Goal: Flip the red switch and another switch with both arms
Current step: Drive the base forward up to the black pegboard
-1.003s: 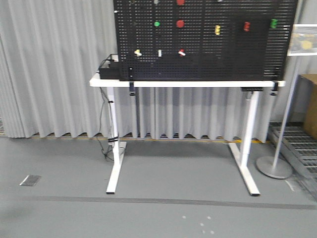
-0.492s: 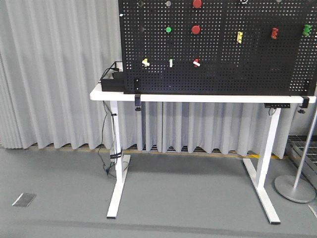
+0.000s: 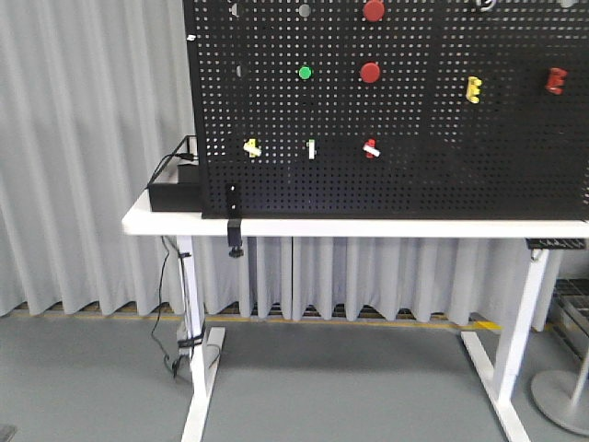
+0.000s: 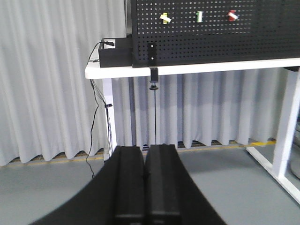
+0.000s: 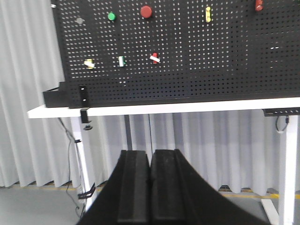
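The small red plastic toggle switch (image 3: 371,148) and the pale cream toggle switch (image 3: 251,147) sit in the lower row of the black pegboard (image 3: 442,175), the cream one nearer its left edge. The left gripper (image 4: 144,154) and the right gripper (image 5: 151,157) have their fingers pressed together, well apart from the pegboard.

The left black flat-fingered end effector (image 4: 144,151) pointed level ahead, its fingers pressed together on nothing. The right black flat-fingered end effector (image 5: 151,153) was likewise closed and empty.

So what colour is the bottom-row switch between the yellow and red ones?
The middle switch is white and green, clearest in the right wrist view.
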`<state>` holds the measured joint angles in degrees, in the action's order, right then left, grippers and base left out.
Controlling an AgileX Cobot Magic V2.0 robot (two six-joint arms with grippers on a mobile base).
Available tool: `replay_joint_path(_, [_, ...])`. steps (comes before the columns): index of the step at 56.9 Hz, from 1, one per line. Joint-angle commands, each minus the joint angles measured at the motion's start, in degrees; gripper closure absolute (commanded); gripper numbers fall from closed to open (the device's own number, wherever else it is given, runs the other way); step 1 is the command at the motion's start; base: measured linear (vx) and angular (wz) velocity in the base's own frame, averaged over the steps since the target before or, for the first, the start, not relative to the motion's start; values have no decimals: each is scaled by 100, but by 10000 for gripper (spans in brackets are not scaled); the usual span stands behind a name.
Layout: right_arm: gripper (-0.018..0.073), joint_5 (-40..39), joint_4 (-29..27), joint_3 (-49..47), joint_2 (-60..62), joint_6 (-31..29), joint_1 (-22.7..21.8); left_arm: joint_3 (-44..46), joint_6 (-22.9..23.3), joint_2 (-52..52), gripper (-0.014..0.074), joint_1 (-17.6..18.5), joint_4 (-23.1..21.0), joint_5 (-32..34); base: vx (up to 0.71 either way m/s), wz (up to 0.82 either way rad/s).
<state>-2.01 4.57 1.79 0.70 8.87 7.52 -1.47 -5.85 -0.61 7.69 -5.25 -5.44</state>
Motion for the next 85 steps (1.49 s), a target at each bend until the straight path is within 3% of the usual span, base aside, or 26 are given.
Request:
replay_joint_path(1, [566,-470,53,29,56,-52,-26,-118,32,-107,594,-14,-5,488,52,-2])
replay_joint_path(48, [566,-470,53,29,56,-52,-26,-118,32,-107,594,-14,-5,488,48,0])
replay_joint_path(85, [566,-470,53,29,56,-52,-26,-118,32,-107,594,-14,-5,488,29,6])
